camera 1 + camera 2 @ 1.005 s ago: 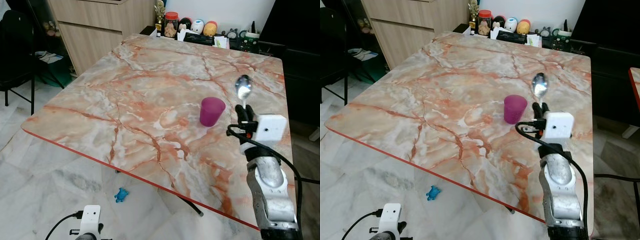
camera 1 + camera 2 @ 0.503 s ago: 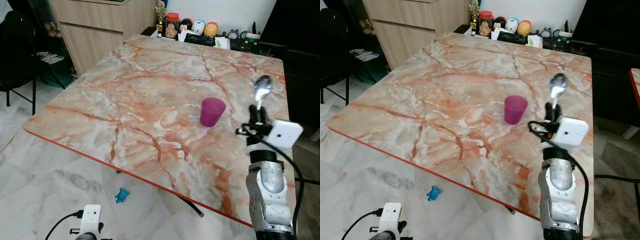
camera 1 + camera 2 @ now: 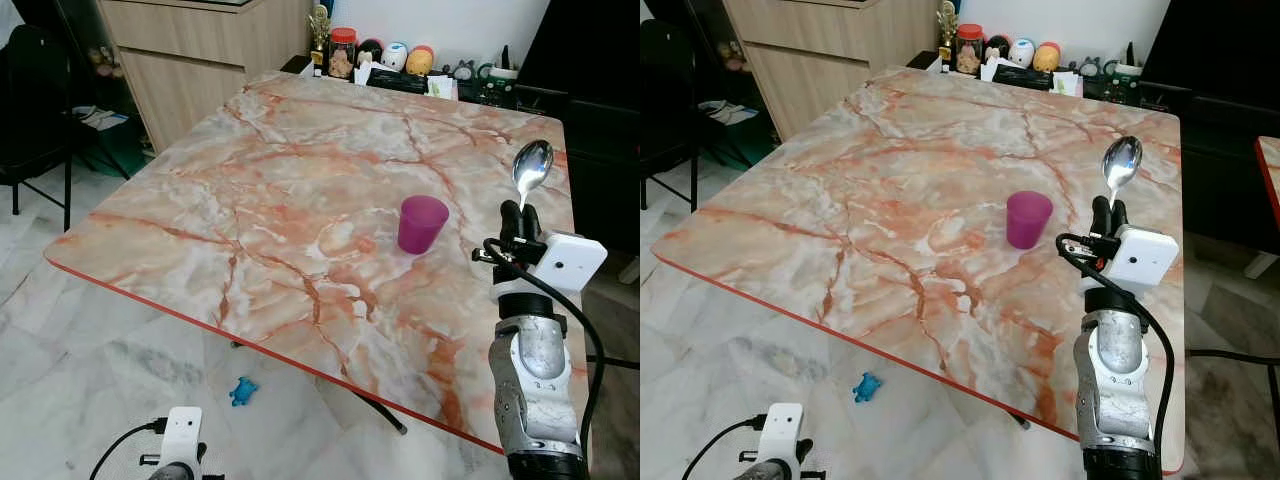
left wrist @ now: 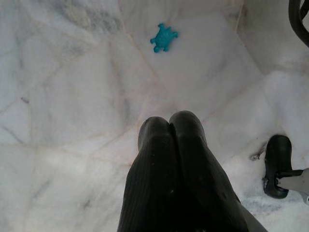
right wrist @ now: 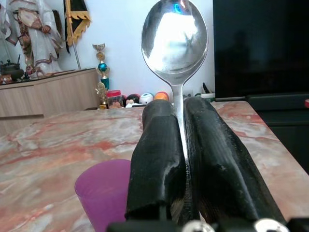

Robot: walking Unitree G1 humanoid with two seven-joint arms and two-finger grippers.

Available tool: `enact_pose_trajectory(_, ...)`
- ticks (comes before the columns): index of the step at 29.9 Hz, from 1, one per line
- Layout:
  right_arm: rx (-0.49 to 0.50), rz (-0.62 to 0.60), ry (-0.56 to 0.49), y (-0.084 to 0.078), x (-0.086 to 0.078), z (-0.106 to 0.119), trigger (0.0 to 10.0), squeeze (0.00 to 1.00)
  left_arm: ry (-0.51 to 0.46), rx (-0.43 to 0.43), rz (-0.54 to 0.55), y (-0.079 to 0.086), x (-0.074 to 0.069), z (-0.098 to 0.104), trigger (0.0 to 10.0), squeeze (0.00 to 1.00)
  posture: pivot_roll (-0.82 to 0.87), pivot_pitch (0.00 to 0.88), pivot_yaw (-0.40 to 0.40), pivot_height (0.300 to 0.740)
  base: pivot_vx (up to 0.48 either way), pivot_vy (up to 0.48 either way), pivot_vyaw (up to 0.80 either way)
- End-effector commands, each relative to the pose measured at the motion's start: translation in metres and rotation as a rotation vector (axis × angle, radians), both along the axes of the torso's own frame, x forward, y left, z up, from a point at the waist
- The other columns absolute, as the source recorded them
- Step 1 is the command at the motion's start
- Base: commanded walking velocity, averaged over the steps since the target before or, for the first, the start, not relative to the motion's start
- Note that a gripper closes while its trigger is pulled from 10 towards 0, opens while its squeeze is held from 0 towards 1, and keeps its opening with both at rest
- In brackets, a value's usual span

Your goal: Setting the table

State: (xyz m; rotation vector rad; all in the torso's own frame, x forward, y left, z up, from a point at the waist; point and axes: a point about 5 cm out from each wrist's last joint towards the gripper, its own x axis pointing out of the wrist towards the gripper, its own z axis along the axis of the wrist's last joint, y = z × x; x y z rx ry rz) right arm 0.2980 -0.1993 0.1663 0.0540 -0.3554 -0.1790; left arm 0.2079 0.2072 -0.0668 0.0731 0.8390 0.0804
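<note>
- Right gripper (image 3: 519,212): right of centre in the left eye view, raised over the right-hand side of the bench (image 3: 300,190). Its two black fingers (image 5: 159,159) are clamped on the handle of a metal spoon (image 3: 531,170), bowl uppermost and stem roughly vertical.
- Change over the last second: the spoon was first just right of the purple cup (image 3: 422,223) and above it in the frame; it then swung out toward the right edge of the bench and now stands slightly higher and more upright there. Between the last two pictures the shift is small, which suggests the arm is settling over a spot.
- Purple cup: upright on the marble bench, centre-right of the frame, left of the gripper and apart from it. It has kept its place throughout.
- Meaning for the task: the spoon is being carried away from the cup toward the bare marble to its right, probably to be laid down beside the cup. It is not yet lowered and would have to be tipped flat first.
- Left gripper (image 4: 171,128): hangs idle at the lower left, fingers pressed together on nothing, over the white marble floor (image 4: 72,96); a small blue toy (image 4: 164,37) lies on that floor.
- Background: jars and small figures (image 3: 385,52) stand past the far edge of the bench, top centre of the frame.
</note>
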Motion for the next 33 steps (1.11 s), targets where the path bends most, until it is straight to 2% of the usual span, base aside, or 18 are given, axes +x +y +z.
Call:
enact_pose_trajectory(1, 0.006, -0.01, -0.009, -0.0029, 0.0028, 0.0039, 10.0, 0.0, 0.012, 0.01, -0.004, 0.0001, -0.0025, -0.0015, 10.0, 0.0, 0.05, 0.048, -0.003, 0.74, 0.0, 0.0, 0.0)
enact_pose_trajectory(10, 0.024, -0.005, 0.002, -0.0026, 0.006, 0.0023, 10.0, 0.0, 0.002, 0.01, -0.005, -0.0003, 0.0006, 0.0002, 10.0, 0.0, 0.06, 0.049, -0.003, 0.74, 0.0, 0.0, -0.65)
enact_pose_trajectory(14, 0.014, -0.004, -0.007, -0.0012, 0.0064, 0.0032, 10.0, 0.0, -0.004, 0.012, -0.005, -0.0005, 0.002, 0.001, 10.0, 0.0, 0.06, 0.051, -0.004, 0.74, 0.0, 0.0, 0.0)
enact_pose_trajectory(25, 0.02, -0.005, -0.015, -0.0038, 0.0074, 0.0049, 10.0, 0.0, -0.008, 0.012, -0.004, -0.0015, 0.0023, 0.0011, 10.0, 0.0, 0.06, 0.052, -0.005, 0.74, 0.0, -0.29, 0.0)
enact_pose_trajectory(31, 0.024, 0.016, -0.001, -0.0016, 0.0097, 0.0036, 10.0, 0.0, -0.012, 0.008, -0.004, -0.0028, 0.0031, 0.0014, 10.0, 0.0, 0.06, 0.055, -0.007, 0.74, 0.0, -0.329, -0.77)
enact_pose_trajectory(33, 0.018, 0.003, -0.015, -0.0025, 0.0088, 0.0048, 10.0, 0.0, -0.013, 0.008, -0.002, -0.0028, 0.0032, 0.0014, 10.0, 0.0, 0.06, 0.054, -0.007, 0.74, 0.0, -0.33, 0.0)
